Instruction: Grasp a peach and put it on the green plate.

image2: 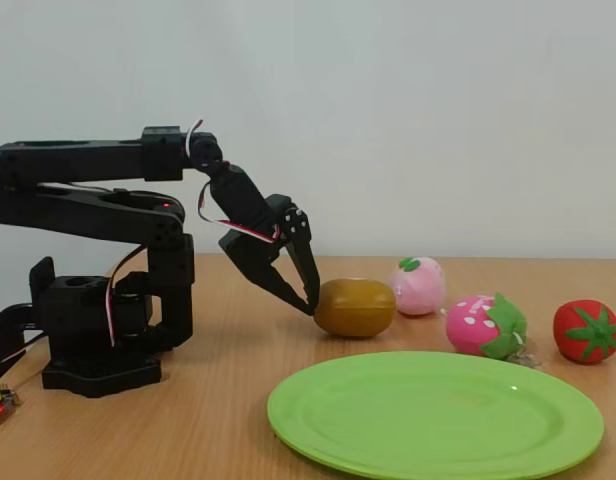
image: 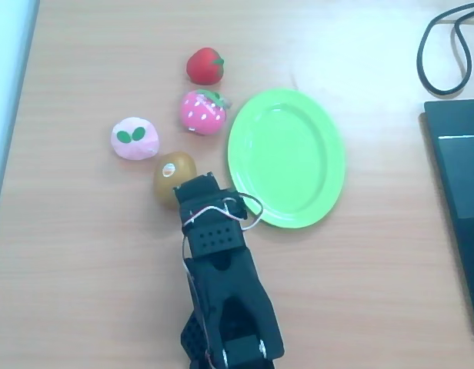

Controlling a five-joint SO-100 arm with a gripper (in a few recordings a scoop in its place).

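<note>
In the overhead view, the peach [image: 134, 138] is seen left of the green plate [image: 323, 201], beyond the kiwi [image: 174, 177]. In the fixed view, the gripper [image2: 300, 290], fingers shut and empty, is seen touching the kiwi; the wrong fruit could be knocked or grasped.

Both views are bright and evenly lit, with only soft, short shadows under the objects. In the overhead view the light wooden desk [image: 83, 269] looks a little washed out, and the picture is slightly soft. The lime-green oval plastic plate [image2: 435, 420] shows weak glare on its surface in the fixed view.
</note>
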